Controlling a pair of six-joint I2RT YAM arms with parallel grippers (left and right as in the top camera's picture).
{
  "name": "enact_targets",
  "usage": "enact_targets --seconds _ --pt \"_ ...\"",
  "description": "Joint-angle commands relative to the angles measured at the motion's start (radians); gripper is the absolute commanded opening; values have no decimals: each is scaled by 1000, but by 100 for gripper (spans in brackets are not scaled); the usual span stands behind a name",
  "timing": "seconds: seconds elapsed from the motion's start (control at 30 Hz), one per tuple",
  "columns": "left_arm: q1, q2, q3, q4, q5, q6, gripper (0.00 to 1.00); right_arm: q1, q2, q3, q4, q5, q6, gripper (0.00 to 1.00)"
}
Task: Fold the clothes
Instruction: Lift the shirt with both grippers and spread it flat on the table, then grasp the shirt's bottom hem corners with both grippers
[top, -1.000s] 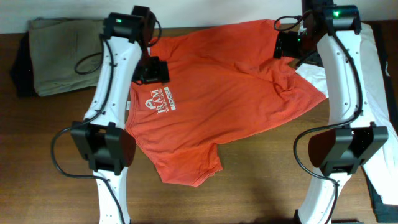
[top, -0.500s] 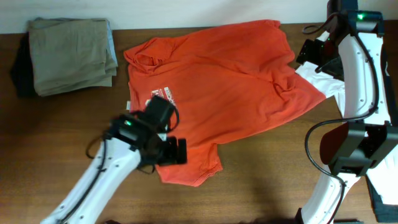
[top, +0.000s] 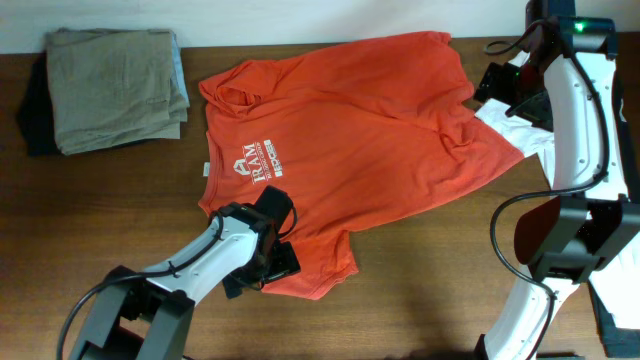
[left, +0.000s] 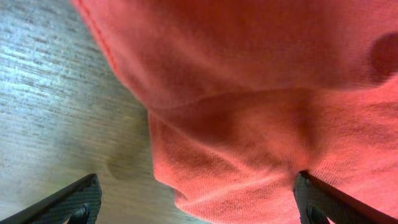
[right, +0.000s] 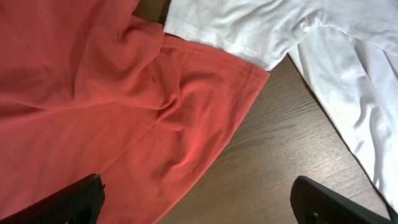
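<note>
The clothes, a red-orange T-shirt (top: 350, 140) with white lettering (top: 258, 162), lies spread and slightly rumpled on the wooden table (top: 430, 270). My left gripper (top: 272, 250) is low over the shirt's lower left corner. In the left wrist view that gripper (left: 199, 211) is open, with a fold of the shirt (left: 249, 124) lying between its fingers and bare table to the left. My right gripper (top: 497, 88) hovers open by the shirt's bottom hem. In the right wrist view it (right: 202, 208) straddles the shirt's edge (right: 186, 118) and bare wood, with nothing held.
Folded khaki-grey garments (top: 115, 85) are stacked at the back left, with a dark item (top: 35, 115) beside them. A white garment (top: 520, 125) lies by the shirt's bottom hem, also in the right wrist view (right: 280, 31). The right arm's base (top: 429, 359) stands at the right.
My left arm swung from near the shirt's collar down to its lower left corner. My right arm drew back slightly to the right, then held still. Both grippers stayed open.
</note>
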Motion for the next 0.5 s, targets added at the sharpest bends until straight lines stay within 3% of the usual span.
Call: enact_targets --seconds 0.0,0.03,0.07,0.1,0.23,0.33,0.47 --pt "-2 48 -12 34 -31 28 61 4 -35 -3 -16 -2 8 99" --pt "-2 48 -12 37 -31 28 31 4 -35 -9 -18 -2 8 99" --pt "-2 48 -12 38 -37 28 8 4 -35 -25 -18 0 8 99" --pt "-2 48 -12 37 -45 29 3 4 -35 -35 -17 2 8 99" --pt "101 47 -11 -41 -91 68 1 3 -35 -132 1 10 8 99" --pt "383 14 -4 -136 -119 69 1 3 -35 -246 61 5 8 99" --pt "481 3 -4 -140 -113 69 1 3 -35 -433 95 -28 9 99"
